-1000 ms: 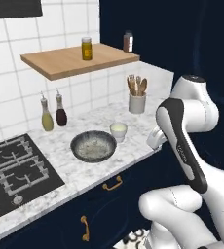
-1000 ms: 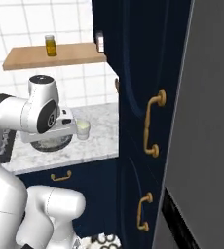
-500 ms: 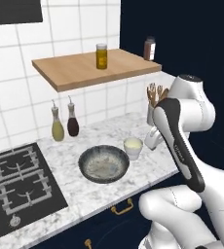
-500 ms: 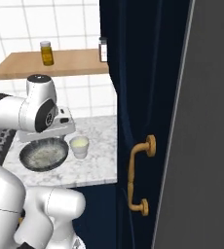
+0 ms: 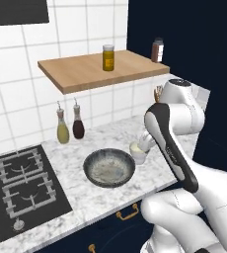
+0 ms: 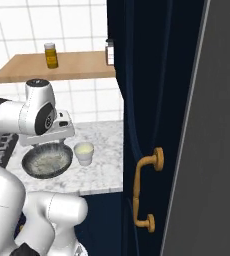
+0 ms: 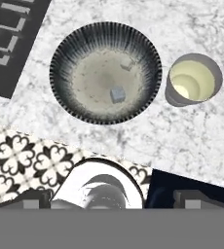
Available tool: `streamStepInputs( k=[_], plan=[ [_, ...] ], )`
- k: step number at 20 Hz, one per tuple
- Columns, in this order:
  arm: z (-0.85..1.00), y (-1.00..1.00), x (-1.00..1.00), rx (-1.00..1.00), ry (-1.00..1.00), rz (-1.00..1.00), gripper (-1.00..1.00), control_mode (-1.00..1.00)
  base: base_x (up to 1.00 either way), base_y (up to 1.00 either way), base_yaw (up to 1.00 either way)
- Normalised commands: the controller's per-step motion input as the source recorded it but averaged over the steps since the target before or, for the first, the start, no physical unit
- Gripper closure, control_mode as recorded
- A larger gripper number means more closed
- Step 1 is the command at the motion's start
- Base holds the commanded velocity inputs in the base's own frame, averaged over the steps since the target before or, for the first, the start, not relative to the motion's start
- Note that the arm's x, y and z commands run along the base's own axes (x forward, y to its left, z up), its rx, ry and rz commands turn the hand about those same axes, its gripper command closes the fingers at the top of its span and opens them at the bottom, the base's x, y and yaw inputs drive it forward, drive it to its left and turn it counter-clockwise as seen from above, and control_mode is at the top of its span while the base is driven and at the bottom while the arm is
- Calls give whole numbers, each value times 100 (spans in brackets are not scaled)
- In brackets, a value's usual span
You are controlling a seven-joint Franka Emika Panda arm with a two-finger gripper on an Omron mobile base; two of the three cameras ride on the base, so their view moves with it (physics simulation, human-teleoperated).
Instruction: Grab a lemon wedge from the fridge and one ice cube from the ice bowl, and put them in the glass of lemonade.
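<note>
The ice bowl point(image 7: 105, 73), dark and speckled with a pale inside, holds two small ice cubes point(image 7: 117, 94). Right beside it stands the glass of lemonade point(image 7: 192, 82), a short whitish cup of pale yellow liquid. Both rest on the marble counter point(image 5: 81, 155); the ice bowl point(image 5: 109, 168) and the glass point(image 5: 137, 152) sit just left of my arm. My gripper point(image 7: 113, 200) hangs open and empty high over the counter's front edge, looking down on both. The grey fridge point(image 6: 212, 130) rises at the right edge. The lemon wedge is out of view.
A black hob point(image 5: 17, 188) lies left of the bowl. Two bottles point(image 5: 70, 126) stand at the tiled wall under a wooden shelf point(image 5: 95, 71) carrying a jar point(image 5: 108, 57). A tall navy cabinet with a brass handle point(image 6: 146, 190) stands between counter and fridge.
The whole scene has shifted in both base views, so the base has driven; bowl and cup keep their places on the counter. The arm's pose has changed a little; the open gripper looks unchanged.
</note>
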Motion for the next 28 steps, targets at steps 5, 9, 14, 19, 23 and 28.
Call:
streamStepInputs(
  k=[5,9,14,19,23,28],
  plan=[
    [-99,88,92,-9,22,-24,-100,-100,0,0,0],
    [-95,29,53,0,28,-13,-100,-100,0,0,0],
    [-56,5,25,-4,20,0,-100,-100,0,0,0],
    [-41,13,27,-3,-2,0,-100,-100,0,0,0],
    [-57,0,23,-1,-9,0,-100,-100,0,0,0],
    [-48,0,15,0,-1,0,-100,-100,0,0,0]
  ],
)
